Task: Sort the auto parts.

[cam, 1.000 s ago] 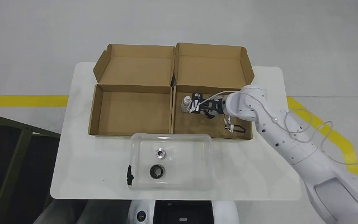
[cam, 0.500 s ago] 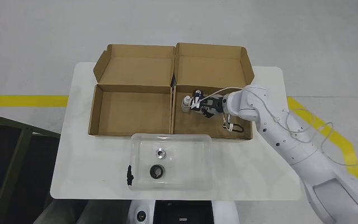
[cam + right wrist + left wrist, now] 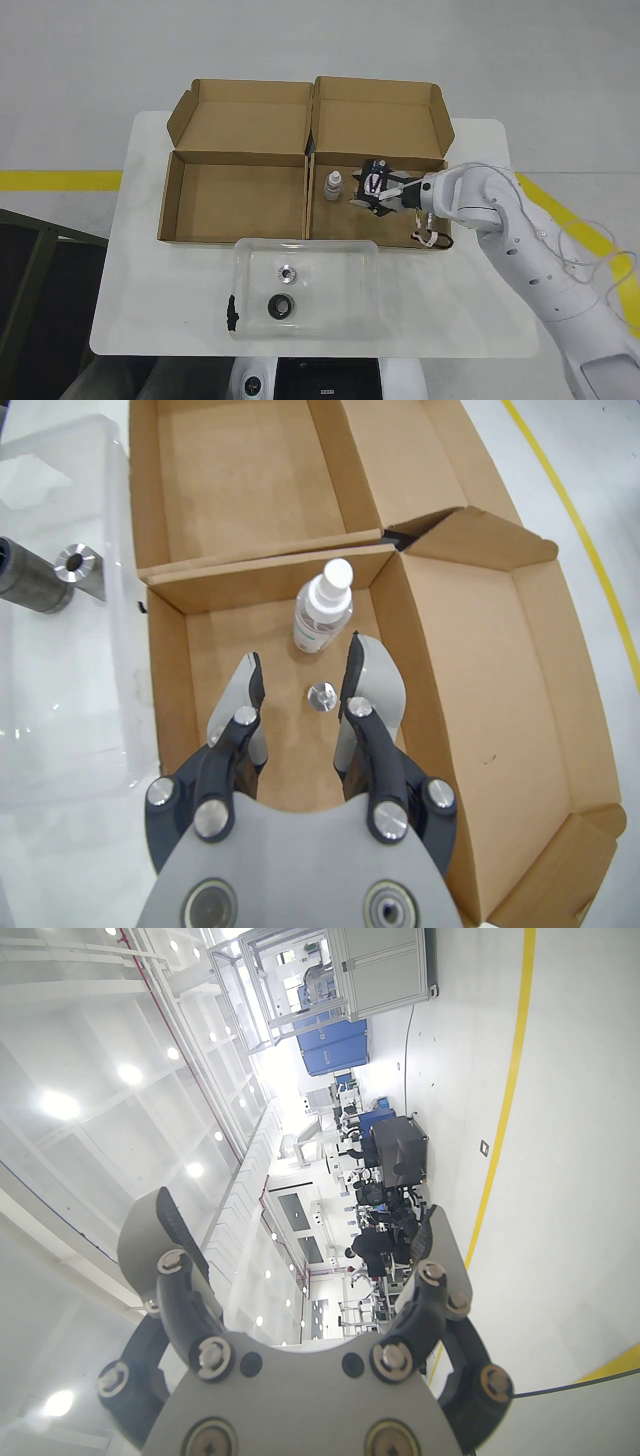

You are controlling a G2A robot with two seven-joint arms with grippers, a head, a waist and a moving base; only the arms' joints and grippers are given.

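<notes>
The right claw (image 3: 360, 193) has drawn back toward the right of the top view, off the spray bottle (image 3: 332, 183) it was close against a second ago. The bottle has stayed put, upright at the left end of the right cardboard box (image 3: 345, 222). The claw is now released, jaws spread and gripping nothing, hanging over the middle of that box. Below the gap between the jaws a small silver disc (image 3: 322, 697) lies flat on the box floor, and the bottle stands just beyond it, clear of both fingertips. Farther out, toward the lower left of the top view, the clear tray (image 3: 370, 300) sits on the surface (image 3: 150, 300) against the boxes' front wall. It holds a flanged metal bushing (image 3: 288, 271) and, below it in frame, a tall dark-grey metal cylinder with a bore. The bushing shows its bore upward, so its long axis looks roughly vertical, though I cannot be sure. The left claw (image 3: 300, 1213) is likewise spread wide and bare, pointed out into the room. By my reckoning the right arm is the nearer one for either tray part, reaching down and left over the box's front wall.
</notes>
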